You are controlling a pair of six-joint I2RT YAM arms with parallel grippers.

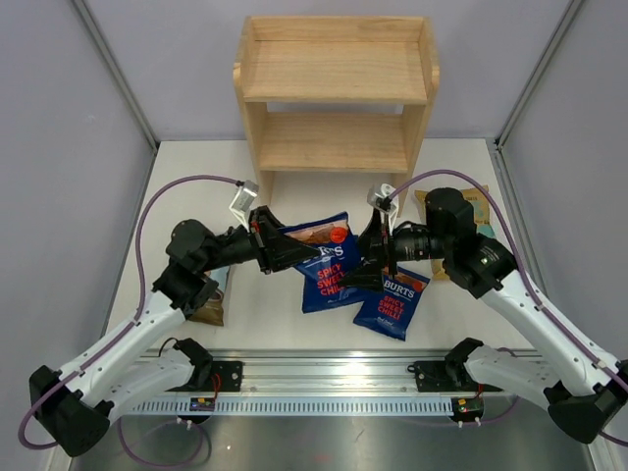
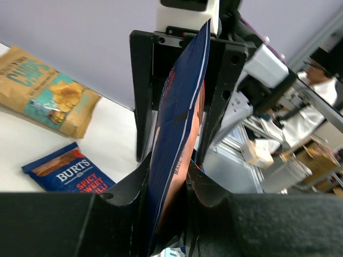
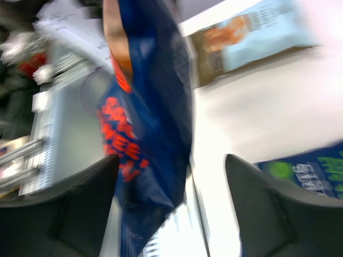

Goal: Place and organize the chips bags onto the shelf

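A dark-blue Burts chips bag with red lettering (image 1: 329, 263) hangs over the table centre, between the two arms. My left gripper (image 1: 302, 255) is shut on its left edge; in the left wrist view the bag (image 2: 179, 123) stands edge-on, pinched between my fingers (image 2: 169, 179). My right gripper (image 1: 367, 263) is at the bag's right edge with its jaws open. In the right wrist view the bag (image 3: 144, 107) lies against the left finger, well apart from the right finger (image 3: 268, 214). The wooden shelf (image 1: 334, 71) stands at the back, both tiers bare.
A second red-label Burts bag (image 1: 392, 300) lies flat near the front rail. A tan and teal chips bag (image 1: 473, 208) sits behind the right arm. Another bag (image 1: 210, 300) lies partly under the left arm. A green-label Burts bag (image 3: 305, 168) shows in the right wrist view.
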